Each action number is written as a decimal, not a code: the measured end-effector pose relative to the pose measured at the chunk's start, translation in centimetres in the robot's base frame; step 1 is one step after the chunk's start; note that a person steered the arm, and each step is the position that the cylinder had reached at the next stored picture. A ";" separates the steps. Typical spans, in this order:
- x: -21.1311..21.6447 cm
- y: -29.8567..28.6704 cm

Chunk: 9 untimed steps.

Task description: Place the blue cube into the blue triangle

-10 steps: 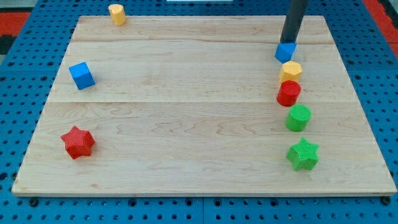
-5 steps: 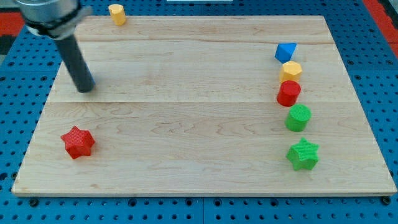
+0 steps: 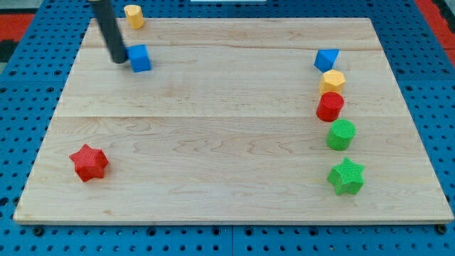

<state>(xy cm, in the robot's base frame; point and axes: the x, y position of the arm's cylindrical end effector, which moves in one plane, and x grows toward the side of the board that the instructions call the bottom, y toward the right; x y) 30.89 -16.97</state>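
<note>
Sitting right against the view's left side of the blue cube (image 3: 140, 57) is my tip (image 3: 119, 60), up near the board's (image 3: 213, 142) top-left corner. No gripper here, just the plain rod. The blue triangle (image 3: 326, 59) is way over on the view's right, heading a column: yellow hexagon (image 3: 332, 80), red cylinder (image 3: 330, 107), green cylinder (image 3: 341, 134), green star (image 3: 346, 176). Between cube and triangle it's bare wood. A yellow cylinder (image 3: 133, 15) sits on the top edge just above the cube; the red star (image 3: 89, 163) is at the lower left.
</note>
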 end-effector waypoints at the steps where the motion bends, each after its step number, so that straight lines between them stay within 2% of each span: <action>1: 0.0 9.7; 2: 0.7 15.7; 3: 3.1 16.6; 5: -0.7 23.9; 6: -1.4 18.6; 7: -4.6 17.2; 9: -5.1 28.4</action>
<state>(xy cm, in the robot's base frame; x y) 25.81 11.47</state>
